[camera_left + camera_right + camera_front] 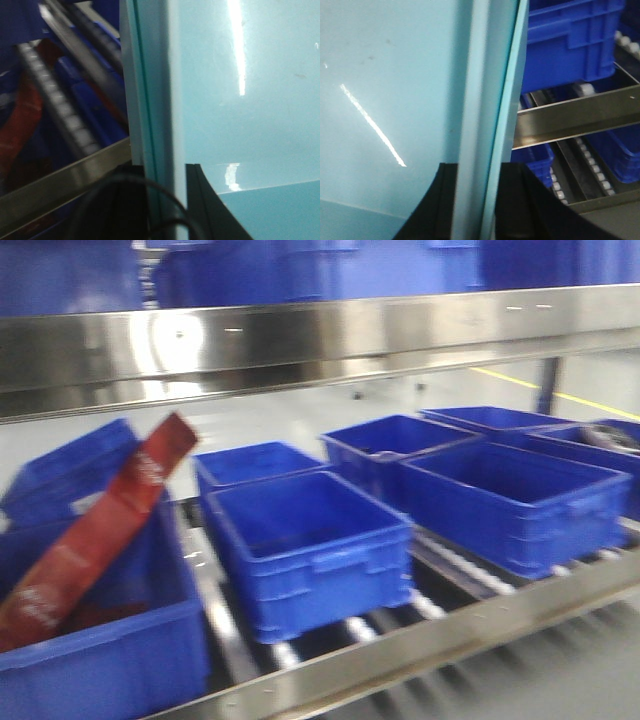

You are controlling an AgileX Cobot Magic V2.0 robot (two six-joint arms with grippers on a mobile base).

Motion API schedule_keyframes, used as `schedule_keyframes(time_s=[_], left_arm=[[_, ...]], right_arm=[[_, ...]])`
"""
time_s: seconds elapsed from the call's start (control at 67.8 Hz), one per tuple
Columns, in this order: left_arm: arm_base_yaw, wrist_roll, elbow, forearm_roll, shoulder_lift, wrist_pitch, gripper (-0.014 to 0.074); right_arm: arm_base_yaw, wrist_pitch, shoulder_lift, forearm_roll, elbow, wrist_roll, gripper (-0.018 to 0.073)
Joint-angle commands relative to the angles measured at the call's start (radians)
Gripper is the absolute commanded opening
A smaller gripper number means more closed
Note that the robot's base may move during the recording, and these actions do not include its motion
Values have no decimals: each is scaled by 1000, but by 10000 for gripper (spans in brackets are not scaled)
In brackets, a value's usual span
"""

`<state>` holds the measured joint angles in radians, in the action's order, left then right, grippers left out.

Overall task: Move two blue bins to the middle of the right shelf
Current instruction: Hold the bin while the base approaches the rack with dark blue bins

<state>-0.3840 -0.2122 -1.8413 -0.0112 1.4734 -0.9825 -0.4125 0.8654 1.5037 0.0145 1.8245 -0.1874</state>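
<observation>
A pale light blue bin (250,100) fills the left wrist view, and its left rim (160,125) runs up the frame. My left gripper (167,205) is shut on that rim, one black finger on each side. The same pale bin (385,100) fills the right wrist view. My right gripper (480,205) is shut on its right rim (490,100). A thin seam along each rim hints at two nested bins, but I cannot tell. The pale bins and both grippers are out of the front view.
The front view shows a steel roller shelf (400,650) with several dark blue crates (310,545), one at left holding a red carton (100,530). A steel beam (300,340) crosses above, with more dark crates on it. Shelf rails show in the left wrist view (65,185) and the right wrist view (575,117).
</observation>
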Motion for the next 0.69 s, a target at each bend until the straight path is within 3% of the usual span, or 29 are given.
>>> schedule_keyframes(time_s=[0.0,0.679], left_arm=[[2,1,-18,-2,-22,89,-111],[2,1,-18,-2,-22,89,-111]], right_arm=[[0,-89,-26,-2,23,28,-153],[0,-89,-26,-2,23,28,-153]])
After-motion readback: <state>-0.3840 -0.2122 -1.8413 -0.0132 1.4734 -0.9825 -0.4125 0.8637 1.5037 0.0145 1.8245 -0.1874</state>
